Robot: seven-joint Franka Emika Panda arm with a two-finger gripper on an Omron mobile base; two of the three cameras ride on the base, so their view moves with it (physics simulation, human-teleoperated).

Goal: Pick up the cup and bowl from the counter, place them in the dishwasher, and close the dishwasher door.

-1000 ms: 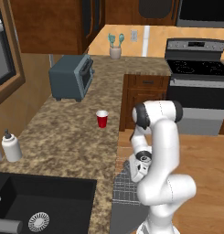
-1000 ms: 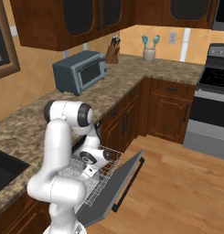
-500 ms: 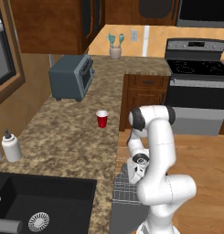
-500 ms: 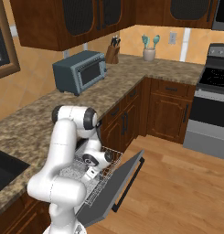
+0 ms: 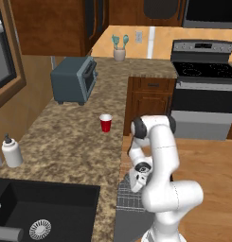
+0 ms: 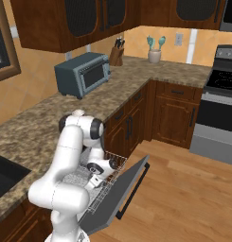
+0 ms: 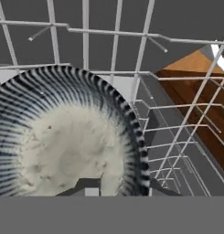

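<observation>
Tool (image 6: 94,180): lowered into the dishwasher's wire rack (image 7: 177,137), over the open dishwasher door (image 6: 118,194). Jaws narrowly apart, clamped on the bowl.
Bowl (image 7: 63,141): directly under the tool, striped rim, pale speckled inside, sitting in the rack; one dark fingertip (image 7: 88,185) shows at its near edge.
Cup (image 5: 105,123): red, upright on the speckled surface (image 5: 65,151), well apart from the tool, up and to its left.
Toaster (image 5: 74,80): beyond the cup.
Soap bottle (image 5: 12,151): far left, by the sink (image 5: 41,212).
</observation>
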